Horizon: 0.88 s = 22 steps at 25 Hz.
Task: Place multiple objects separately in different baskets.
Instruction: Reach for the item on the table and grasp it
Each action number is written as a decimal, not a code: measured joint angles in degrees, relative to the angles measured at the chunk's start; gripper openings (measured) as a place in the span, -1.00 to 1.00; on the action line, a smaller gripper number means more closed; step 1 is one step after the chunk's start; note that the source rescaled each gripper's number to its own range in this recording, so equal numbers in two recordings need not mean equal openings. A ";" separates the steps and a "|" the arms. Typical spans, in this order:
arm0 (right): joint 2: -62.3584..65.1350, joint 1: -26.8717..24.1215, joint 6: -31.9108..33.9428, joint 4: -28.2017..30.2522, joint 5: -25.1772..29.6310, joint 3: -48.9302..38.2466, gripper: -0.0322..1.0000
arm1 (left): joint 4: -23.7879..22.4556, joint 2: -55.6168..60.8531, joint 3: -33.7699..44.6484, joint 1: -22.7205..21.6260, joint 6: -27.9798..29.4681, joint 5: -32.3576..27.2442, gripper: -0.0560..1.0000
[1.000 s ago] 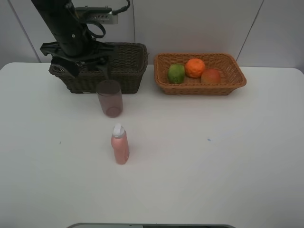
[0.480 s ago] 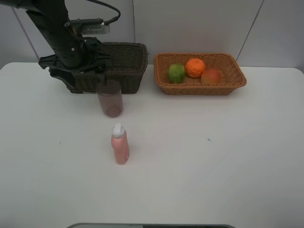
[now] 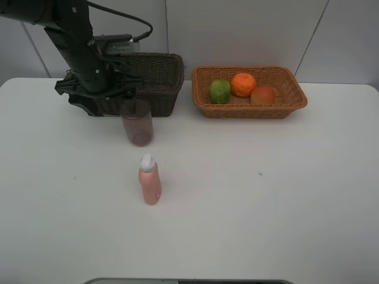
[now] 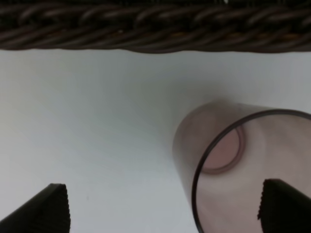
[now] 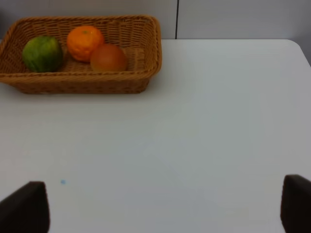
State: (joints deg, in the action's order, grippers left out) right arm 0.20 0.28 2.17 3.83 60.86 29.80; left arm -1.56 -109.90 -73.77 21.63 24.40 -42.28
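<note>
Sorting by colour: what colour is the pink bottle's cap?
White. The cap shows best in the exterior high view.

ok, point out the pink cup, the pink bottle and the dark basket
pink cup (image 3: 137, 127), exterior high view, on its side wall.
pink bottle (image 3: 150, 188), exterior high view, on its body.
dark basket (image 3: 160, 89), exterior high view, on its front wall.

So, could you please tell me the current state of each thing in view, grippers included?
Translucent pink cup: upright, empty, on the table.
Pink white-capped bottle: upright, capped, on the table.
Dark brown wicker basket: inside hidden.
Light tan wicker basket: holds three fruits.
Orange: in the tan basket.
Green oval fruit: in the tan basket.
Red-yellow round fruit: in the tan basket.
Left gripper: open, empty.
Right gripper: open, empty.
</note>
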 joint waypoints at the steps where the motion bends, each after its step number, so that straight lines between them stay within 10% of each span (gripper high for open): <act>1: 0.00 0.00 0.00 0.00 0.00 0.00 1.00 | 0.00 0.00 0.23 0.00 0.22 0.41 1.00; 22: 0.00 0.00 0.00 0.00 0.00 0.00 1.00 | 0.00 -4.69 1.33 0.00 0.40 3.67 0.99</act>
State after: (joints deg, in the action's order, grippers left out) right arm 0.20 0.28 2.17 3.83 60.86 29.80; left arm -1.56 -114.59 -72.44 21.63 24.81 -38.61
